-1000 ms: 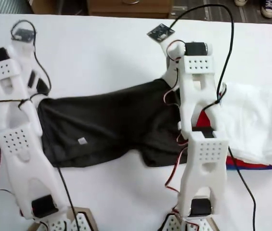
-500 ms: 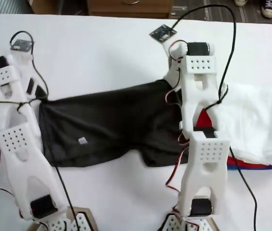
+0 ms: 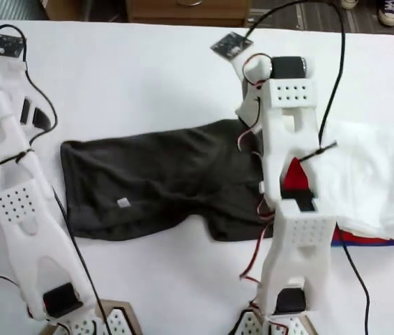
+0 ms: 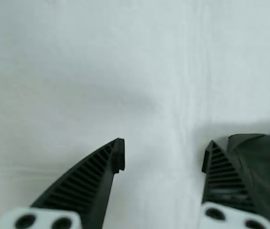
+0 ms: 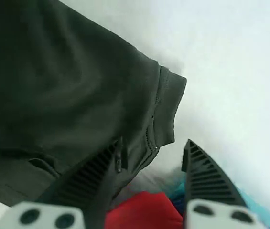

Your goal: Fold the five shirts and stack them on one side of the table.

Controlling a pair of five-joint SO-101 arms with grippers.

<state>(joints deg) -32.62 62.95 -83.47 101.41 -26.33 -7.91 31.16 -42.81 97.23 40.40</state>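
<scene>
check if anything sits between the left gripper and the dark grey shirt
Nothing visible does. The left gripper hangs open over the bare white table, and a corner of the dark grey fabric shirt lies right beside it, with no other thing between them.

Spread-out shirt (image 3: 155, 181) lies flat across the middle of the table (image 3: 148, 63), running 9 to 3 o'clock. Over at 3 o'clock sits the stack of folded shirts (image 3: 371, 174), piled one on another, and the spread shirt's 3 o'clock end meets it right under the right arm (image 3: 291, 209). Left gripper (image 4: 163, 155) is out at 10 o'clock above bare table, just off the shirt's corner. Right gripper (image 5: 154, 155) is around 1 o'clock, above the shirt's sleeve edge, beside the stack.
</scene>
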